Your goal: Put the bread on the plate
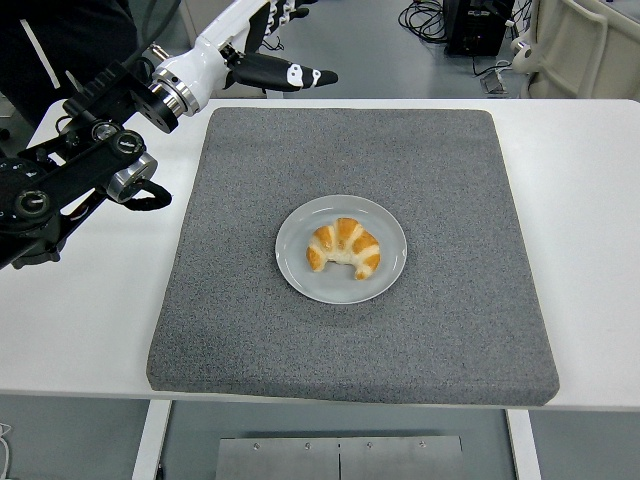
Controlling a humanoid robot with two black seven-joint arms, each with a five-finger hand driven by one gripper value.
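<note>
A golden croissant (344, 247) lies on a round grey plate (386, 225) in the middle of a dark grey mat (450, 180). My left hand (285, 45) is raised high at the top left, far up and left of the plate. Its fingers are spread and hold nothing. The thumb (290, 74) points right; the other fingertips run out of the picture's top. The right arm does not show.
The mat lies on a white table (580, 170). My black left arm (70, 175) hangs over the table's left side. A person in dark clothes (70, 40) stands at the top left. Cables and equipment lie on the floor behind.
</note>
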